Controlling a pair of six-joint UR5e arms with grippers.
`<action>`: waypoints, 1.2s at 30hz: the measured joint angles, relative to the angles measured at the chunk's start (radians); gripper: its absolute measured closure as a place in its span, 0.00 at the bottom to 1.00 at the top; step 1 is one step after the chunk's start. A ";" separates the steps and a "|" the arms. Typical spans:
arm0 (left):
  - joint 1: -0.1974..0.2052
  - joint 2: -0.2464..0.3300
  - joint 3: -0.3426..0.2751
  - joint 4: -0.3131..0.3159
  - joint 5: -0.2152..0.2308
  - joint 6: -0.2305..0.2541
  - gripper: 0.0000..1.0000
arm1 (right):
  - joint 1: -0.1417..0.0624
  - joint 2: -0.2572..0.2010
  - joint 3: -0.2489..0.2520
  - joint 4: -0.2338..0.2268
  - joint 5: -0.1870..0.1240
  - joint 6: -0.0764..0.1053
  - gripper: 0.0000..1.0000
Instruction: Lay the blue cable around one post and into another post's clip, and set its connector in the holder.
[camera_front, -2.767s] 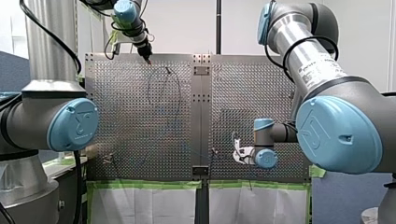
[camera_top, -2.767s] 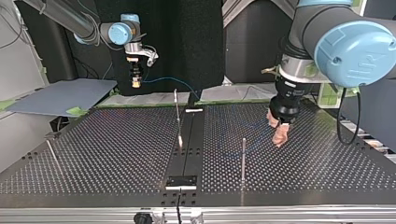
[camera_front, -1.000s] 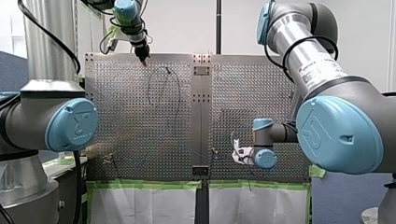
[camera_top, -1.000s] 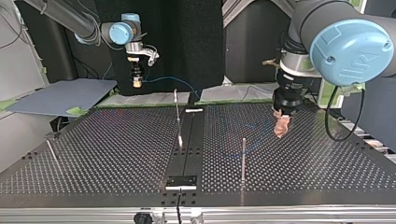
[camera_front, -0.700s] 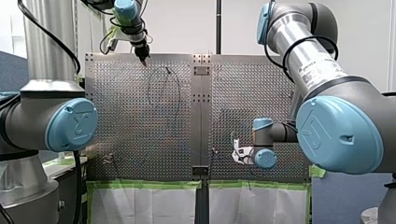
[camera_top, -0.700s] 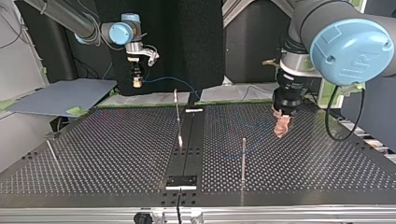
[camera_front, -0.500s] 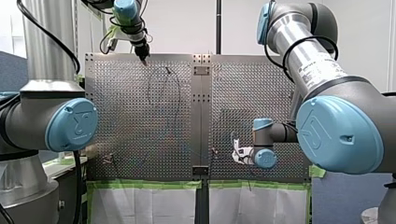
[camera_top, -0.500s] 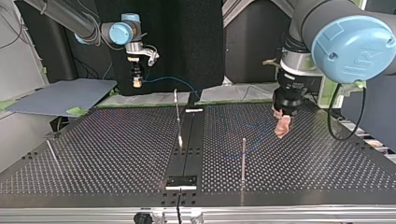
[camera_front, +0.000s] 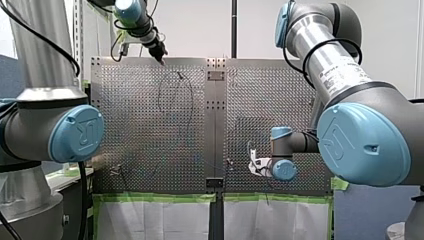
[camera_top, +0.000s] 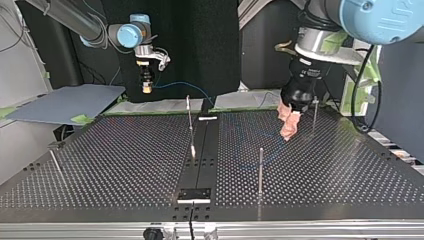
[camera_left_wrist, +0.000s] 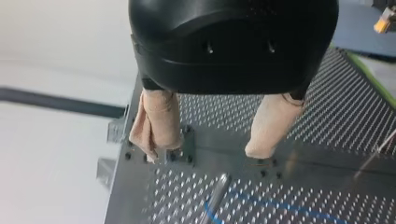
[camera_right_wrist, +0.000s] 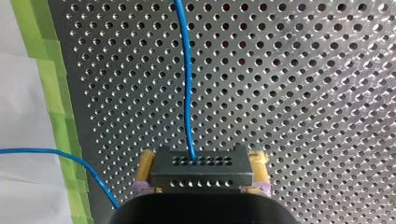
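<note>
The thin blue cable (camera_right_wrist: 188, 93) leaves the right wrist view's edge; the blurred slim metal post (camera_left_wrist: 215, 191) is cut off in the left wrist view.

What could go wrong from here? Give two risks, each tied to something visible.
1. My left gripper is open and empty, with a thin post just ahead of it. If it advances, its beige pads might knock the post.
2. My right gripper holds the connector only by its sides, and the blue cable runs out of it. A tug on the cable could perhaps twist the connector loose.
</note>
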 joint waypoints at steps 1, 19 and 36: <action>-0.003 0.001 -0.009 0.009 0.008 0.001 0.00 | 0.001 0.000 0.000 0.001 0.001 0.000 1.00; -0.144 -0.122 -0.188 0.188 0.007 -0.073 0.00 | 0.023 -0.001 0.000 0.004 0.020 -0.016 1.00; -0.313 -0.291 -0.357 0.357 -0.160 -0.220 0.00 | 0.032 -0.001 0.000 0.009 0.023 -0.034 1.00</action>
